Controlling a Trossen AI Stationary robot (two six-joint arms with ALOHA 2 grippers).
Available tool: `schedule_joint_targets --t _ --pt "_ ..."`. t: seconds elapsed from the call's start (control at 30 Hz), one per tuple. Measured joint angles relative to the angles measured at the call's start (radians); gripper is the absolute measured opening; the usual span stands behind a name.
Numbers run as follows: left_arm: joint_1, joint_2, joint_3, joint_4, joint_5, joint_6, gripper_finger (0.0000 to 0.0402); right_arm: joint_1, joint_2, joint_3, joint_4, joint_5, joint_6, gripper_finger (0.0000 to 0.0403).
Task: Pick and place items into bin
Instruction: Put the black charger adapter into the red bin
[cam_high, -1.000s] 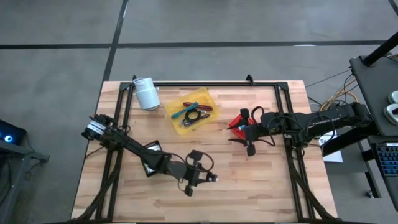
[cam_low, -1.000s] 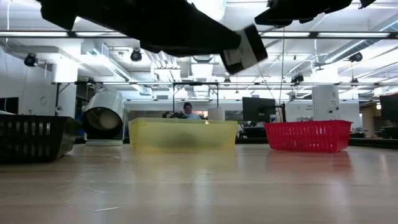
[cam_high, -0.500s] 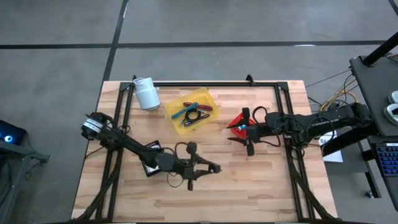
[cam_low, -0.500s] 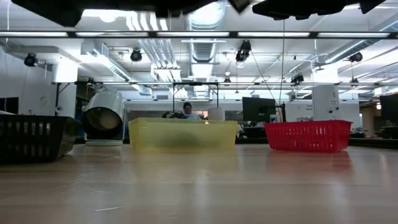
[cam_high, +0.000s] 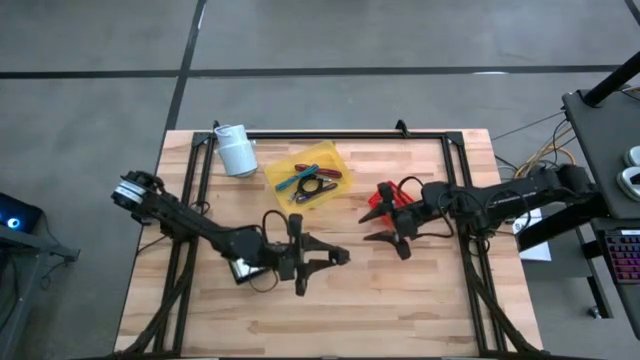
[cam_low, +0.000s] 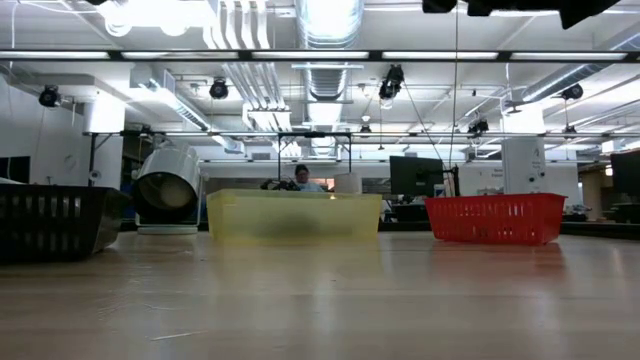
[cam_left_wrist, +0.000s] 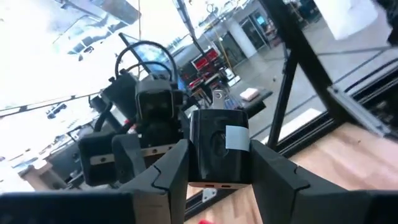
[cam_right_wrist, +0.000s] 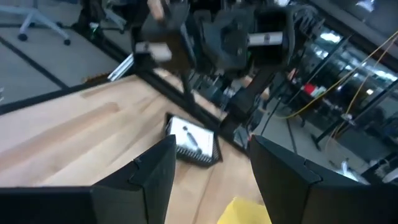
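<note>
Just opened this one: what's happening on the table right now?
Both arms are raised over the middle of the table, facing each other, and only the left holds anything. The left end effector is closed on a small black item above bare wood, just past the black basket, which has a white card in it. The right end effector is open beside the red basket. The yellow bin already holds several tools.

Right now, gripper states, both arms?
Left gripper: closed on a small black item, above mid-table.
Right gripper: open, empty, by the red basket.
</note>
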Motion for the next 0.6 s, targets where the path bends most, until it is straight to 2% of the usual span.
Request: schedule_joint_targets --t 0.1,0.27,0.53,0.6 --pt "0.007 0.0 0.0 -0.007 -0.001 0.025 0.0121 0.0 0.057 0.001 0.073 0.0 -0.009 0.0192" --pt "0.007 -0.001 0.0 -0.007 0.0 0.028 0.0121 0.0 0.14 0.029 0.097 0.008 -0.048 0.0192" --pt "0.008 -0.002 0.0 -0.006 -0.002 0.03 0.0121 0.0 0.195 0.067 0.179 0.008 -0.066 0.0192" --pt "0.008 -0.002 0.0 -0.007 -0.031 0.065 0.0121 0.0 0.196 0.067 0.185 0.008 -0.065 0.0192"
